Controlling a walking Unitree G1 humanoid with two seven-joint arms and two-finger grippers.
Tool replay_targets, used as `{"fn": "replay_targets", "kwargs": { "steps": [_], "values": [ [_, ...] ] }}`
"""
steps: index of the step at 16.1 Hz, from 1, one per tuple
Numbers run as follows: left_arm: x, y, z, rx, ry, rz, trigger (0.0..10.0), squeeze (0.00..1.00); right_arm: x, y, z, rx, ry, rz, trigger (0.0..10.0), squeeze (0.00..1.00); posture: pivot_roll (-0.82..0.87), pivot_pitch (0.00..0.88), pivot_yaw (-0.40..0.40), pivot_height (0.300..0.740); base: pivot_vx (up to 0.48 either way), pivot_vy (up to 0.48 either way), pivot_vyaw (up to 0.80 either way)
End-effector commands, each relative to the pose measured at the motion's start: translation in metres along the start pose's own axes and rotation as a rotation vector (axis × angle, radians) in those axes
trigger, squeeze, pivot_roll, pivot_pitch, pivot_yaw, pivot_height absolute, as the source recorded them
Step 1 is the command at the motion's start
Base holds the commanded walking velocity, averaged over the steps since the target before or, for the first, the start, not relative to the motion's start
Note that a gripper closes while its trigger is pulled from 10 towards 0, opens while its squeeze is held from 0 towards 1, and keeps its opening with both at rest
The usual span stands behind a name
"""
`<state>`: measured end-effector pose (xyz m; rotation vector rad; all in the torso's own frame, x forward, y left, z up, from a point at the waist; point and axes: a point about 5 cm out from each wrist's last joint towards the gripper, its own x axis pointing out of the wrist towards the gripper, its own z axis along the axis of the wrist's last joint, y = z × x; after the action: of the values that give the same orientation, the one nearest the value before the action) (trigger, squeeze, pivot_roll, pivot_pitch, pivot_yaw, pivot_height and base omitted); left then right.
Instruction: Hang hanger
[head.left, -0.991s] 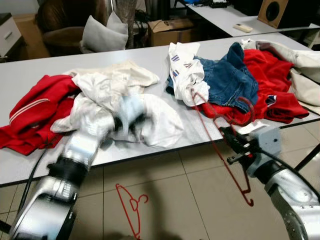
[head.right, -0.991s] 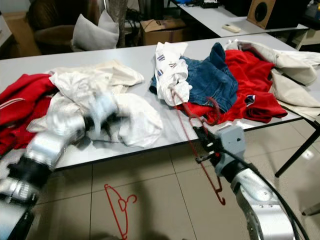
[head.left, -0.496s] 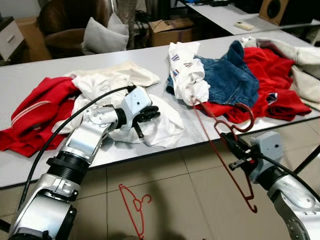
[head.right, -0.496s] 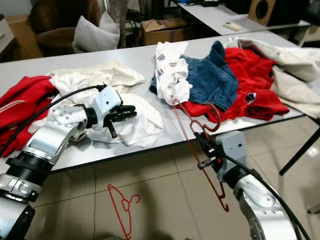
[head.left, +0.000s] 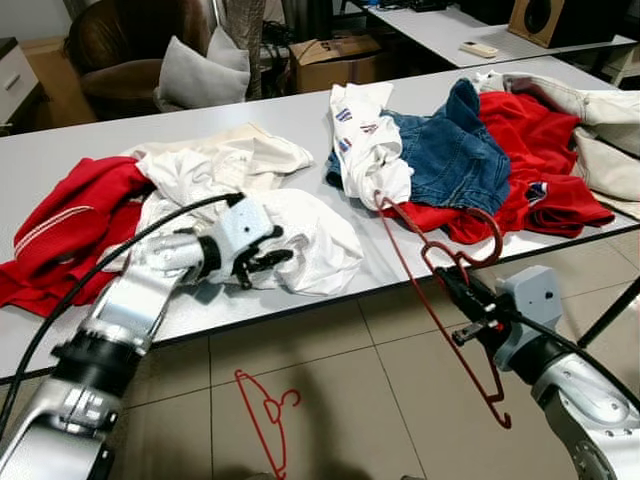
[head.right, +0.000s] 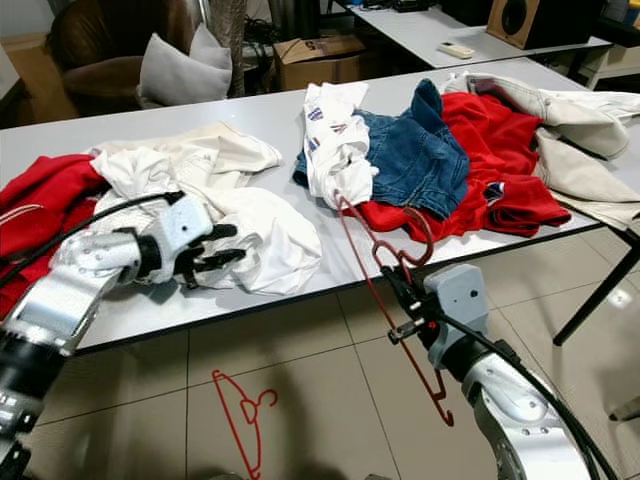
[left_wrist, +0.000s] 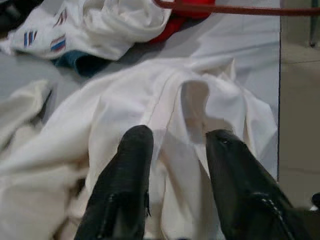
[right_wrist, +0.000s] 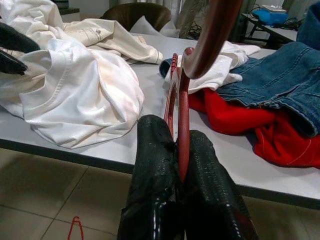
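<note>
A thin red wire hanger (right_wrist: 183, 125) hangs tilted beside the table's near edge, its hook (head.left: 497, 237) up by the red cloth and its lower corner in the air, well above the floor. My right gripper (head.left: 452, 287) is shut on its neck, just off the table edge. My left gripper (head.left: 265, 262) rests open on a crumpled white garment (head.left: 315, 235) in the middle of the table, its two black fingers (left_wrist: 132, 150) spread over the fabric with nothing between them. A second red hanger (head.left: 265, 410) lies on the tiled floor below.
The grey table (head.left: 300, 110) carries red clothing (head.left: 70, 225) at the left, a white striped cloth (head.left: 365, 140), jeans (head.left: 455, 150) and more red cloth (head.left: 545, 150) at the right. A chair with a cushion (head.left: 195, 70) and a cardboard box (head.left: 335, 60) stand behind.
My left gripper, blurred in motion a second ago, is still at much the same spot on the white garment. The right gripper still holds the hanger in about the same place.
</note>
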<state>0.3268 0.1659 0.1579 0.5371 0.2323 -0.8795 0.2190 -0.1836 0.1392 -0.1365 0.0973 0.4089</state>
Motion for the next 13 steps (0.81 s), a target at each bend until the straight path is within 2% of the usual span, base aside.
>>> {"fn": "replay_targets", "kwargs": {
  "steps": [1,2,4,7,8,9,11,13],
  "values": [
    [-0.005,0.002,-0.002,-0.037,0.010,0.024,10.0,0.00,0.000,-0.002,0.003,-0.002,-0.009,-0.007,10.0,0.00,-0.21,0.000,0.069,0.710,0.000,0.000,0.00],
    [-0.007,0.003,-0.010,-0.044,0.043,0.091,10.0,0.00,0.000,-0.002,0.004,-0.004,-0.009,-0.005,10.0,0.00,-0.21,0.000,0.065,0.710,0.000,0.000,0.00],
    [-0.010,0.006,-0.011,-0.071,0.039,0.172,10.0,0.00,0.001,-0.003,0.005,-0.005,-0.011,-0.001,10.0,0.00,-0.21,0.000,0.057,0.710,0.000,0.000,0.00],
    [-0.012,0.004,-0.014,-0.152,0.042,0.175,10.0,0.00,0.001,-0.002,0.005,-0.006,-0.010,0.006,10.0,0.00,-0.20,0.000,0.053,0.710,0.000,0.000,0.00],
    [-0.011,0.001,-0.016,-0.181,0.037,0.168,3.1,0.00,0.002,-0.003,0.005,-0.006,-0.010,0.007,10.0,0.00,-0.20,0.000,0.054,0.710,0.000,0.000,0.00],
    [-0.009,-0.001,-0.016,-0.224,0.018,0.164,0.0,0.00,0.002,-0.003,0.006,-0.007,-0.012,0.007,10.0,0.00,-0.20,0.000,0.054,0.710,0.000,0.000,0.00],
    [-0.007,-0.006,-0.014,-0.250,0.008,0.137,0.0,0.00,0.002,-0.004,0.006,-0.007,-0.011,0.005,10.0,0.00,-0.20,0.000,0.056,0.710,0.000,0.000,0.00],
    [-0.007,-0.011,-0.016,-0.242,0.029,0.101,0.0,0.00,0.001,-0.005,0.006,-0.010,-0.011,0.002,10.0,0.00,-0.20,0.000,0.057,0.710,0.000,0.000,0.00]
  ]
}}
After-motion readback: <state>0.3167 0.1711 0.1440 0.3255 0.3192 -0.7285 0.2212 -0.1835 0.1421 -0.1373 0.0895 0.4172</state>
